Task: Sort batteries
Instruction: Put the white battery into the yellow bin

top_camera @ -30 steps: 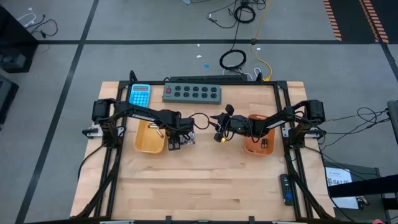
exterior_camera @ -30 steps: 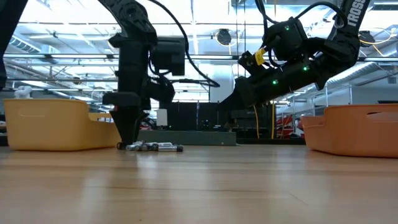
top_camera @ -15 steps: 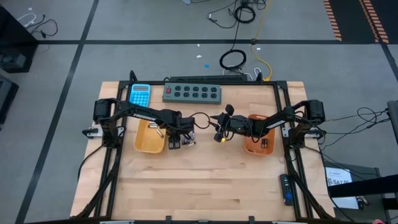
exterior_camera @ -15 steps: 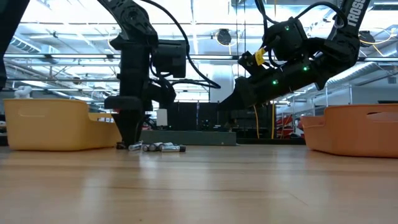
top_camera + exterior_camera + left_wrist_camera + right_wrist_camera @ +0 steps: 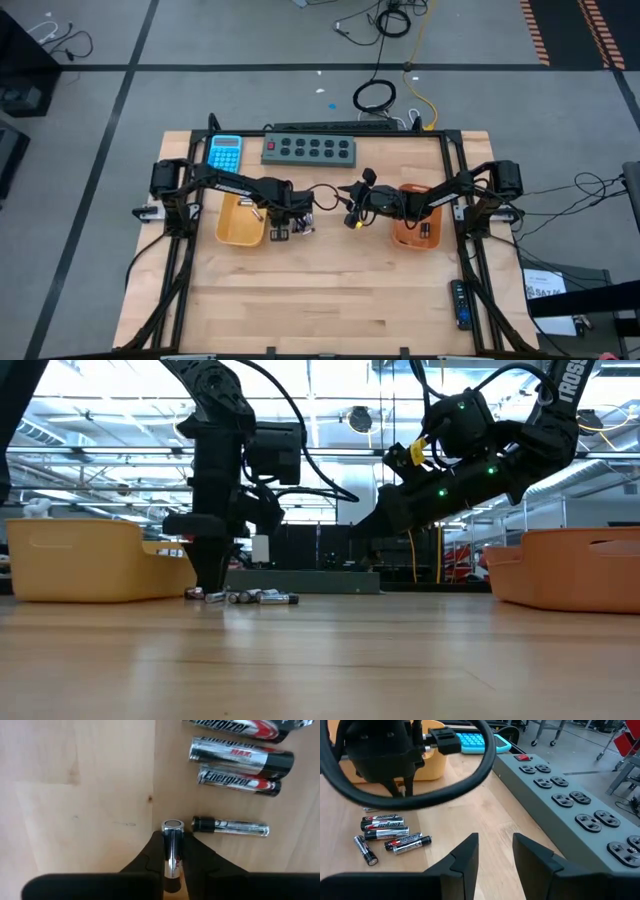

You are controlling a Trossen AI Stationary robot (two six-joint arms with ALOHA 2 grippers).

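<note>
At the far left of your tabletop [image 5: 330, 300] sits the yellow tray [image 5: 240, 223], and just beside its right edge the left gripper [image 5: 277, 233] stands down on the wood, clenched on a single silvery battery [image 5: 172, 847] that the left wrist view shows pinched between its fingers [image 5: 150, 857]. From above, that grasp is hidden under the arm. Right of it lies the loose cluster of batteries [image 5: 390, 835], close together on the wood; one thinner cell [image 5: 230, 827] rests just beside the held one, and the topmost is cut off at the wrist picture's edge. The low view shows them only as a thin row [image 5: 255, 597]. Past them you have bare wood before the right gripper [image 5: 495, 852], which hangs above the tabletop with its fingers parted and nothing between them. The grey power strip [image 5: 309, 150] lines the back edge, and the orange tray [image 5: 415, 228] closes the right side, partly under the right arm.
</note>
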